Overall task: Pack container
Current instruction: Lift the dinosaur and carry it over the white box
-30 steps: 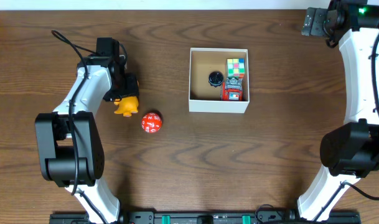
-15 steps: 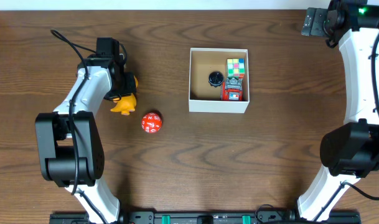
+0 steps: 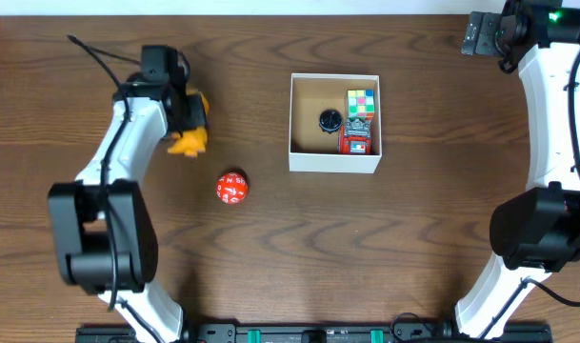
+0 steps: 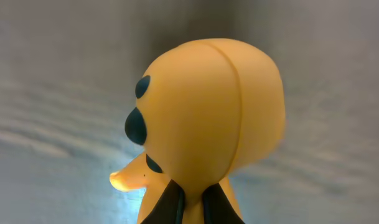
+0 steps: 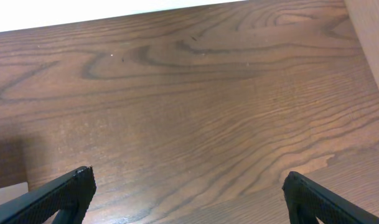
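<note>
Yellow duck [image 3: 188, 141] has shifted rearward, pinched by left claw [image 3: 190, 119].

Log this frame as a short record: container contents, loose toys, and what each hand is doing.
container: lidless, mid-table, holds three things
contents: colour cube, black round item, red item
left hand: shut on yellow duck, left of the container
right hand: open, holding nothing, over the far right corner of the table
loose toy: red ball, on the table between the duck and the container, nearer the front
</note>
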Tool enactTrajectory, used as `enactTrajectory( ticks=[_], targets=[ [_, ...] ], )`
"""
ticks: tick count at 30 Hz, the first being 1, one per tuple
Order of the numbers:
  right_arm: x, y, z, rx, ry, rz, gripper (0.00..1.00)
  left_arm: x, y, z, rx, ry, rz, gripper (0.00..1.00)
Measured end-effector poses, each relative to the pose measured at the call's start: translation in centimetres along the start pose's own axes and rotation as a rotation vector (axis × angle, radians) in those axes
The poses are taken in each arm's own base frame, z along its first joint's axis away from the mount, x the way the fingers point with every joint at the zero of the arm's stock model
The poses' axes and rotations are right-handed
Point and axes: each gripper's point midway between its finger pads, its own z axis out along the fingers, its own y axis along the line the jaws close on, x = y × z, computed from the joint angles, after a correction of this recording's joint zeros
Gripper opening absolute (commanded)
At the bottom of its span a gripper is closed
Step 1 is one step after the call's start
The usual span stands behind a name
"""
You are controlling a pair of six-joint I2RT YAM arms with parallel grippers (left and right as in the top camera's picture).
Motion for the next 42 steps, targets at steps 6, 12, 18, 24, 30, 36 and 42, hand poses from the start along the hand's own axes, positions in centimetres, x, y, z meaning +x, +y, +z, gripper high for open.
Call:
enactTrajectory(
  ticks=[6,12,18,24,30,36,42],
  targets=[
    [0.0,0.0,0.0,0.000,0.000,0.000,0.99,-7.0,-3.6,-8.5,0.167,-0.318,0.031,0.06],
    [0.0,0.0,0.0,0.000,0.000,0.000,0.99,-9.6,-10.7,-15.7,0.380,-0.534,0.145,0.06],
    [0.0,0.0,0.0,0.000,0.000,0.000,0.99,-7.6,-20.0,-18.4,0.548,-0.586,0.281,0.06],
    [0.0,0.0,0.0,0.000,0.000,0.000,0.99,-4.6,-24.9,-17.9,0.566,-0.550,0.316,0.06],
    [0.0,0.0,0.0,0.000,0.000,0.000,0.99,-1.8,-27.7,-12.7,0.553,-0.422,0.279,0.06],
    [0.0,0.0,0.0,0.000,0.000,0.000,0.99,0.2,-27.8,-7.0,0.504,-0.294,0.203,0.06],
    [0.0,0.0,0.0,0.000,0.000,0.000,0.99,1.7,-26.9,-5.6,0.463,-0.217,0.175,0.06]
  ],
)
